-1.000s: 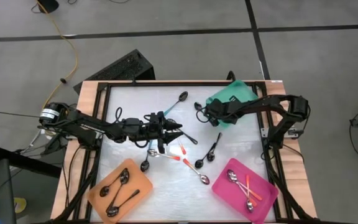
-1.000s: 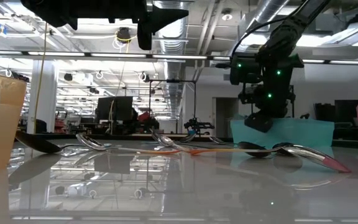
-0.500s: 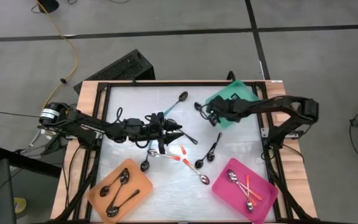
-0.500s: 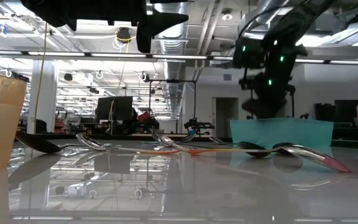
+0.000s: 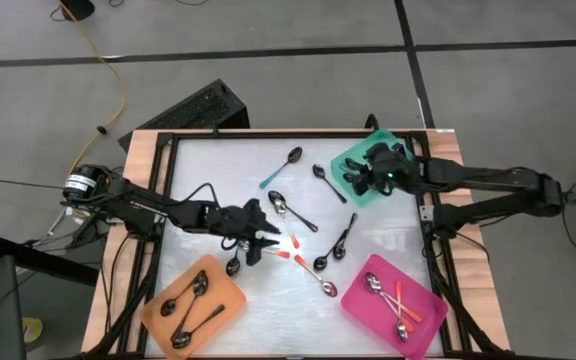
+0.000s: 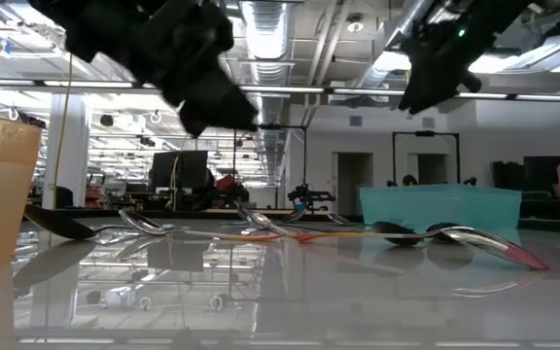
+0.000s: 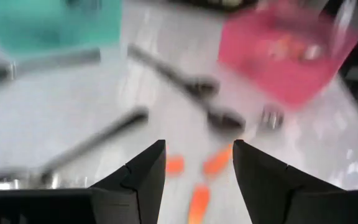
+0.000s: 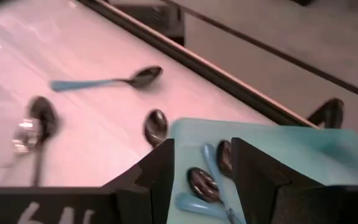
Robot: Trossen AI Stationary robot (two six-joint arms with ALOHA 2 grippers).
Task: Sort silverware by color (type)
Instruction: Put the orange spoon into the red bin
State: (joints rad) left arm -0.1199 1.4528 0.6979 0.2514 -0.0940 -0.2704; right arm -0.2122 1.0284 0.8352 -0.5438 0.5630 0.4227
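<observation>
Spoons lie scattered across the white table in the high view: a teal-handled one [image 5: 283, 167], dark ones [image 5: 328, 184] [image 5: 338, 244], a silver one [image 5: 290, 210] and orange-handled ones [image 5: 290, 246] [image 5: 320, 281]. My left gripper [image 5: 261, 248] [image 7: 199, 155] hangs open above the orange-handled spoons [image 7: 216, 163], touching none. My right gripper [image 5: 363, 180] [image 8: 202, 152] is open over the teal tray [image 5: 398, 148], where teal-handled spoons [image 8: 211, 163] lie flat.
An orange tray [image 5: 220, 281] with dark spoons sits at the near left, and a pink tray [image 5: 423, 300] with orange-handled spoons at the near right. A black frame [image 5: 268, 134] rims the table. In the low view both arms hang above the spoons [image 6: 261, 222].
My left gripper moved toward the near edge and tipped downward over the orange-handled spoons. My right gripper rose above the teal tray.
</observation>
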